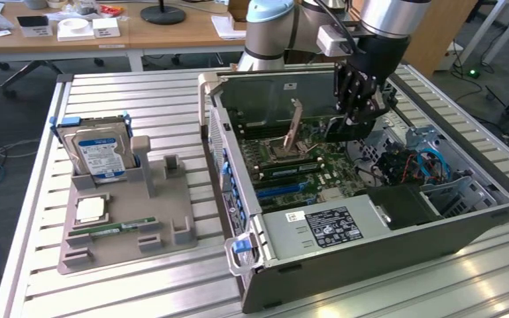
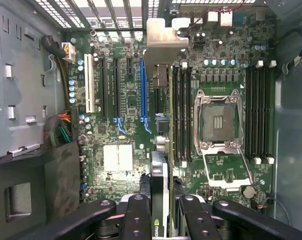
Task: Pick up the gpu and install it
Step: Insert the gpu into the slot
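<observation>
My gripper (image 1: 358, 116) hangs inside the open computer case (image 1: 466, 228), above the green motherboard (image 1: 312, 159). It is shut on the gpu (image 1: 350, 128), a thin dark card that hangs down from the fingers towards the board. The wrist view looks along the card's edge (image 2: 159, 175), which runs between the black fingers (image 2: 136, 220). Its silver bracket (image 2: 161, 40) is at the far end. The card hovers beside a long blue slot (image 2: 143, 90) and the memory slots (image 2: 181, 110), clear of the board.
The open processor socket (image 2: 218, 120) has its lever raised (image 1: 291, 122). A silver-grey power supply (image 1: 325, 228) fills the case's near end, with cables (image 1: 413, 165) on the exterior view's right. Outside, a grey fixture (image 1: 162, 218) holds a hard drive (image 1: 100, 156), a processor (image 1: 89, 210) and a memory stick (image 1: 113, 228).
</observation>
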{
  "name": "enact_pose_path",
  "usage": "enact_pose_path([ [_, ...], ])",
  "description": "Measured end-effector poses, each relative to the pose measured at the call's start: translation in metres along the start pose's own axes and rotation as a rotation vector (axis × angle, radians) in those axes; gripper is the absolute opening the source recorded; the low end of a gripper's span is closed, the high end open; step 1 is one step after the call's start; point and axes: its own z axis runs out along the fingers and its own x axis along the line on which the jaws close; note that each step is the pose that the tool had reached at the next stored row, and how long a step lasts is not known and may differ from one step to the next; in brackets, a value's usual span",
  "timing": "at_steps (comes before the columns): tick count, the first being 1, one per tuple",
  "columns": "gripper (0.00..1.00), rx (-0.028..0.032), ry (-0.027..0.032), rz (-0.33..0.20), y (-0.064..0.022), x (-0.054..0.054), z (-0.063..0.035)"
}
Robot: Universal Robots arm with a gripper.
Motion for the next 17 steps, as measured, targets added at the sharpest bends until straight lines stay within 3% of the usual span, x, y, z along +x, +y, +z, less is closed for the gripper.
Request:
enact_pose_path([
  [8,0.27,0.0002,-0.0005,0.000,0.0013,0.000,0.0011],
  [17,0.27,0.0001,-0.0003,0.000,0.0131,0.001,0.0032],
])
